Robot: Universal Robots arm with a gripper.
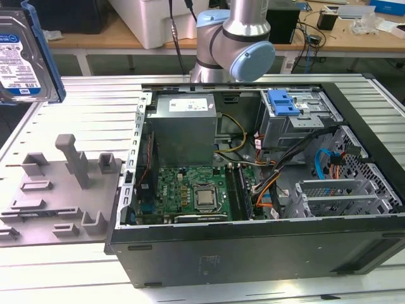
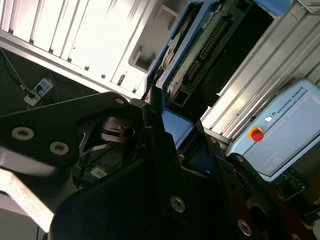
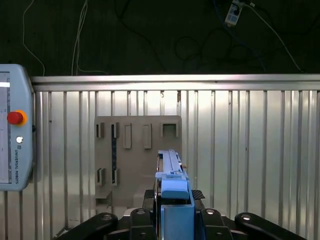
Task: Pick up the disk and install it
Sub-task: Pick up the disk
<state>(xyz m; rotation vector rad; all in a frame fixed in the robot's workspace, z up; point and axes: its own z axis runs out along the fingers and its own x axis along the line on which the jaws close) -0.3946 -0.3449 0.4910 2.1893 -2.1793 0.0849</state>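
Here the gripper (image 3: 175, 212) has its jaws closed narrow on the blue carrier of the disk (image 3: 171, 172). The disk stands edge-on straight out from the jaws, with its long axis running away from them toward the table (image 3: 250, 150). It is held aloft, clear of everything, and directly beyond its tip lies the grey fixture plate (image 3: 137, 150), flat on the table near the edge at the exterior view's left. Just beside the plate, toward the exterior view's right, sits the open computer case (image 1: 253, 250). The drive bay (image 1: 297, 123), topped by a bare blue latch (image 1: 283, 101), is at the case's far corner, well apart from the disk. The grey power supply box (image 1: 183, 130) and loose cables (image 1: 285, 171) lie between them.
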